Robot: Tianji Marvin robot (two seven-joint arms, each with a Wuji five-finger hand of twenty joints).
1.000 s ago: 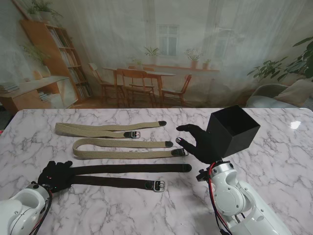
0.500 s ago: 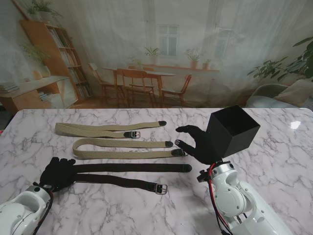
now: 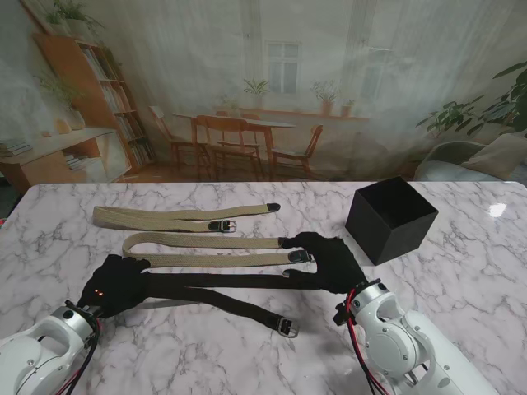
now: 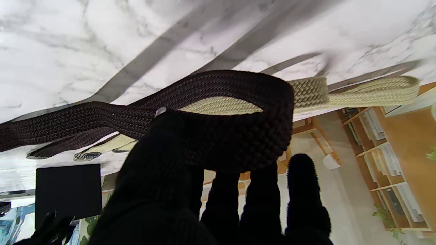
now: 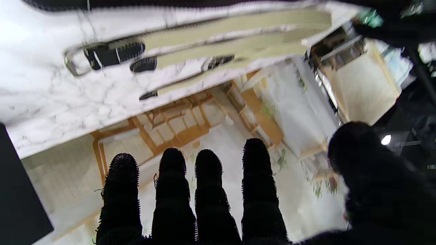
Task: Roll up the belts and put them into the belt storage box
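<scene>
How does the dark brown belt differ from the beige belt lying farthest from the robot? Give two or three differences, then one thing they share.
Colour: the dark brown belt is almost black; the farthest beige belt is pale khaki.
Pose: the brown belt's folded end is lifted and its two strands splay apart; the beige belt lies flat, strands close together.
Contact: the left hand holds the brown belt's fold; nothing touches the beige one.
Shared: both are woven, doubled over, with metal buckles.

Two glossy white arm shells with rounded joint housings. Black knitted gloves over both five-finger hands: left hand [image 3: 114, 284], right hand [image 3: 328, 262]. Red and black cables bundled at each wrist [image 3: 352, 317]. Small red light glowing on the left glove's back.
</scene>
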